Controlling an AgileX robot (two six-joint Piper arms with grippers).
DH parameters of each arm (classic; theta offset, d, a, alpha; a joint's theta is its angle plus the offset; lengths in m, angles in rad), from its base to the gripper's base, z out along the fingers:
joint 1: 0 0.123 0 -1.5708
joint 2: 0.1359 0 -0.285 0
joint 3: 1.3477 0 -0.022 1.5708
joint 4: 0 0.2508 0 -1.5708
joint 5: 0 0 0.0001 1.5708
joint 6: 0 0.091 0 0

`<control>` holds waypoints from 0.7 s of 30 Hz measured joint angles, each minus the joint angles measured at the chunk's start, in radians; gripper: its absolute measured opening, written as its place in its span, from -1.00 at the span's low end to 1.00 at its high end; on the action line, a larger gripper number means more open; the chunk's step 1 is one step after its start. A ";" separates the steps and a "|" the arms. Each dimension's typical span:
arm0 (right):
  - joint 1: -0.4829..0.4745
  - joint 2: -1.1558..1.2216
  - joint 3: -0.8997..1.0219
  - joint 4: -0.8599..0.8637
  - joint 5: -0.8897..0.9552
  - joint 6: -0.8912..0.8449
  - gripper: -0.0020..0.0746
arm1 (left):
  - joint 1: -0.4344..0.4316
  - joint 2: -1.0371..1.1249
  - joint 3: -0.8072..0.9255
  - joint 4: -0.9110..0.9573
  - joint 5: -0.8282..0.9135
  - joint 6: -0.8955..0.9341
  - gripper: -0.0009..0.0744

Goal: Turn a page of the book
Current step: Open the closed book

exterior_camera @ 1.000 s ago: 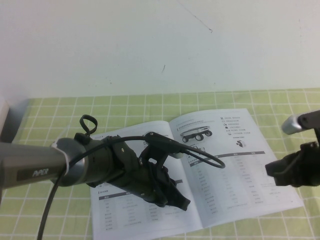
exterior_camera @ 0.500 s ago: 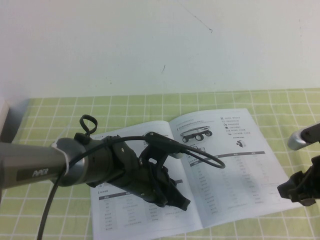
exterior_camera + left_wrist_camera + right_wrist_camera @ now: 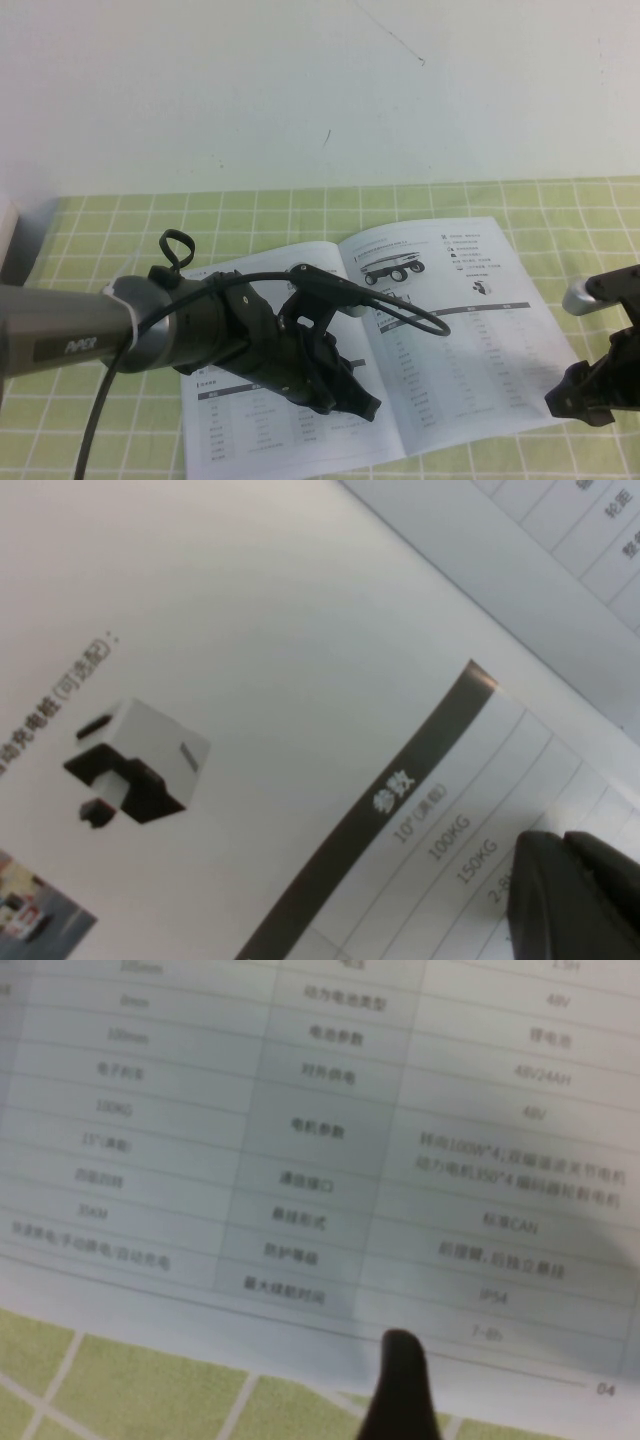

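Note:
The book is a white booklet lying open on the green checked mat, with tables and a cart picture on its pages. My left gripper is shut and rests low on the left page near the spine. In the left wrist view its tips sit together on a printed table. My right gripper hovers at the lower right corner of the right page. In the right wrist view it shows as a dark tip over the page's bottom edge, near page number 04.
The left arm and its looping cable lie across the left page. A white wall stands behind the mat. Bare mat lies in front of the book's near edge.
My right gripper has moved down and toward the near edge, from beside the right page's outer edge to its lower right corner. The left arm and the book have not moved.

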 joint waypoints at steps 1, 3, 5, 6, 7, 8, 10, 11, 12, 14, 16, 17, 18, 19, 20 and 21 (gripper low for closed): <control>0.000 0.004 0.001 0.000 -0.002 0.000 0.40 | 0.000 0.000 0.000 0.000 0.000 0.000 -0.99; 0.000 0.009 0.000 0.000 -0.006 0.000 0.40 | 0.000 0.000 0.000 0.000 0.000 0.000 -0.99; 0.000 0.014 -0.003 0.000 -0.014 0.000 0.40 | 0.000 0.000 0.000 0.000 0.000 0.000 -0.99; 0.000 0.019 -0.003 0.002 -0.018 0.000 0.40 | 0.000 0.000 0.000 0.000 0.000 0.000 -0.99; 0.000 0.024 -0.004 0.002 -0.026 0.000 0.40 | 0.000 0.000 0.000 0.000 0.000 0.000 -0.99; 0.000 0.028 -0.004 0.002 -0.028 0.000 0.40 | 0.000 0.000 0.000 0.000 0.000 0.000 -0.99; 0.000 0.035 -0.005 0.004 -0.035 0.000 0.40 | 0.000 0.000 0.000 0.000 0.000 0.000 -0.99; 0.000 0.037 -0.006 0.006 -0.035 0.000 0.40 | 0.000 0.000 0.000 0.000 0.000 0.000 -0.99; 0.000 0.039 -0.006 0.006 -0.035 -0.002 0.39 | 0.000 0.000 0.000 0.000 0.000 0.000 -0.99; 0.000 0.040 -0.008 0.008 -0.033 -0.002 0.39 | 0.000 0.000 0.000 0.000 0.000 0.000 -0.99; -0.001 0.041 -0.008 0.016 -0.032 -0.004 0.39 | 0.000 0.000 0.000 0.000 0.000 0.000 -0.99; -0.001 0.043 -0.008 0.019 -0.029 -0.004 0.39 | 0.000 0.000 0.000 0.000 0.000 0.000 -0.99; -0.002 0.043 -0.010 0.026 -0.027 -0.006 0.39 | 0.000 0.000 0.000 0.000 0.000 0.000 -0.99; -0.003 0.043 -0.010 0.030 -0.025 -0.008 0.39 | 0.000 0.000 0.000 0.000 0.000 0.000 -0.99; -0.005 0.043 -0.010 0.035 -0.023 -0.012 0.39 | 0.000 0.000 0.000 0.000 0.000 0.000 -0.99; -0.005 0.043 -0.010 0.042 -0.023 -0.014 0.39 | 0.000 0.000 0.000 0.000 0.000 0.000 -0.99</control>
